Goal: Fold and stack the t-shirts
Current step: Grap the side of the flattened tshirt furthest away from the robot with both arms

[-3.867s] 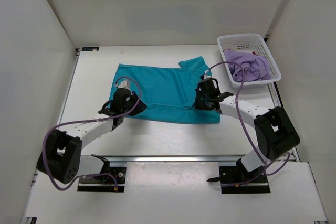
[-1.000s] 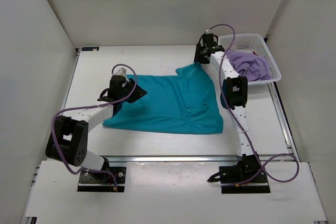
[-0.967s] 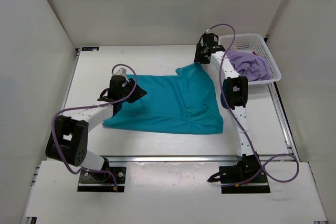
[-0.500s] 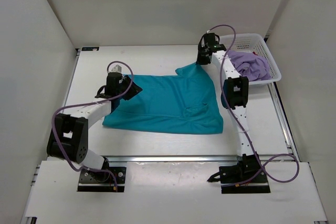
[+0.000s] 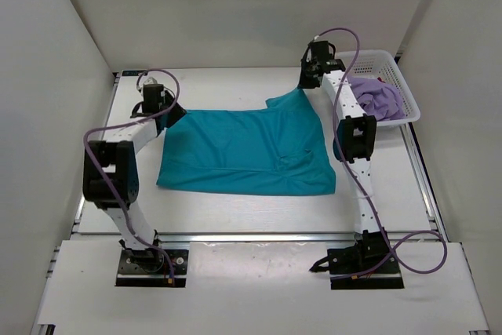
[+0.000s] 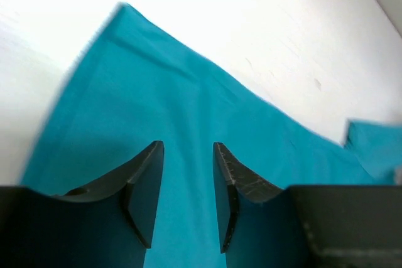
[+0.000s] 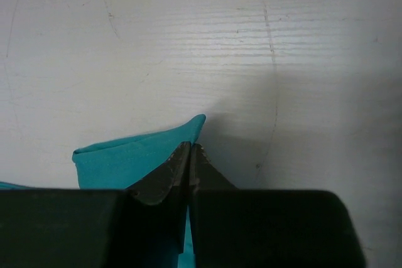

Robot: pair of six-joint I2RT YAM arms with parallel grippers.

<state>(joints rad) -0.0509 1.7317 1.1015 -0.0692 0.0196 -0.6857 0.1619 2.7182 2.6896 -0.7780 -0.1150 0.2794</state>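
A robot test cell in a lab

We see a white table (image 5: 235, 84) boxed in by plain white panels (image 5: 47, 76) on three sides, two arm bases (image 5: 145, 260) bolted to a metal rail (image 5: 251, 236) along its near edge, purple cables (image 5: 358, 49) looping loose over the arms.

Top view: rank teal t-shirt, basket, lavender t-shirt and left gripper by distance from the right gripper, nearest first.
1. teal t-shirt: its sleeve is pinched in the right gripper.
2. white basket: just to its right.
3. lavender t-shirt: inside the basket, further right.
4. left gripper: across the table, at the shirt's left corner.
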